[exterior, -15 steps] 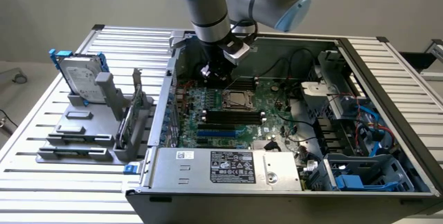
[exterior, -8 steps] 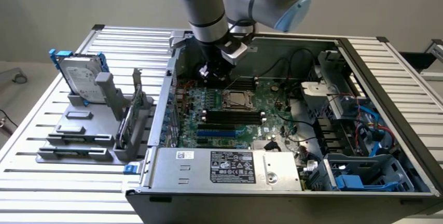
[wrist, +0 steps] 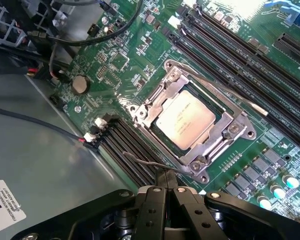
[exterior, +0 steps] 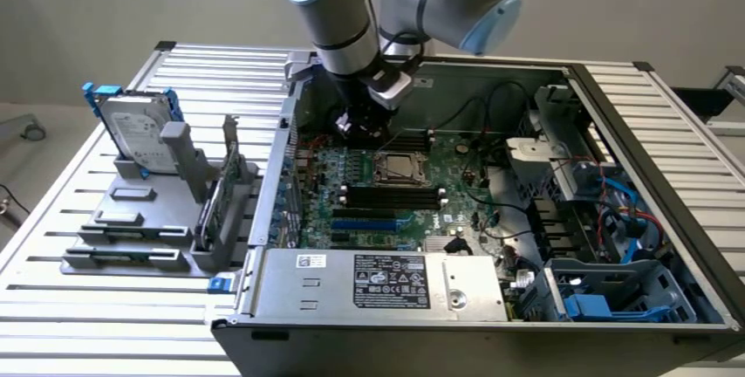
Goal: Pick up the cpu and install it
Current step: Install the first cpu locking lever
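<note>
The cpu point(wrist: 184, 120), a flat square chip with a pale silvery top, lies seated in the metal-framed socket point(wrist: 235, 131) of the green motherboard point(wrist: 135, 55); the socket's frame is down around it. My gripper point(wrist: 167, 179) is shut, its black fingers point(wrist: 156, 200) pressed together beside the socket. A thin wire lever point(wrist: 145, 163) of the socket runs right by the fingertips; whether they touch it I cannot tell. In the exterior view my gripper point(exterior: 352, 126) hangs low inside the open computer case, just off the socket point(exterior: 399, 167) toward the exterior view's left.
Black memory slots point(wrist: 240, 55) flank the socket on both sides, and black cables point(wrist: 65, 40) cross the board's corner. A hard drive in a blue bracket point(exterior: 138, 128) stands on a grey rack point(exterior: 128, 229) outside the case. The power supply point(exterior: 385, 283) fills the left and middle of the case's front in the exterior view.
</note>
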Robot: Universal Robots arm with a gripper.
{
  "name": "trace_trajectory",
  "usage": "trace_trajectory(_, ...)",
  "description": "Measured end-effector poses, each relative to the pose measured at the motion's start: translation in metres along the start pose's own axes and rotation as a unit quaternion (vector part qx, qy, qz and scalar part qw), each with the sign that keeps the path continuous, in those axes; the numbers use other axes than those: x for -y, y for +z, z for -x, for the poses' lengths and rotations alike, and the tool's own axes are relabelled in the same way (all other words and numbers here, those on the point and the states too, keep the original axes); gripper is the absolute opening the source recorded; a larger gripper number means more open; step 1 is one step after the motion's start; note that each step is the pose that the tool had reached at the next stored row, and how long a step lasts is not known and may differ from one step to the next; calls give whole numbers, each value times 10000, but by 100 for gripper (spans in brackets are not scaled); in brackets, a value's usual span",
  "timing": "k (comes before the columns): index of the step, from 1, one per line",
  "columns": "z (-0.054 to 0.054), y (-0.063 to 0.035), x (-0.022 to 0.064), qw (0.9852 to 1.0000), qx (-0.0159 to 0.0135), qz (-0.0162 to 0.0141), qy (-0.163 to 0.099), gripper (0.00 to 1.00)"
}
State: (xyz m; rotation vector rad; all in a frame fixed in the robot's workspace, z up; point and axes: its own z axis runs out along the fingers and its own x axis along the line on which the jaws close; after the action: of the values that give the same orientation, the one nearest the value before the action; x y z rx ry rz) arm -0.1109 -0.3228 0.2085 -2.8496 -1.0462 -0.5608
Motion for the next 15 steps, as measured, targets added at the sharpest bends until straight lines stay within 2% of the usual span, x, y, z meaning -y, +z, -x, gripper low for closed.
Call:
trace_trajectory(2, 15, 4, 11, 10000, -38, 37, -11, 11)
trace_trajectory(4, 20, 4, 16, 10000, -41, 44, -14, 11)
trace_trajectory(12, -14, 14, 60, 10000, -11, 76, -28, 11)
trace_trajectory(13, -20, 16, 68, 10000, -4, 84, -31, 11)
trace_trajectory(15, -30, 19, 72, 9999, 28, 106, -42, 11)
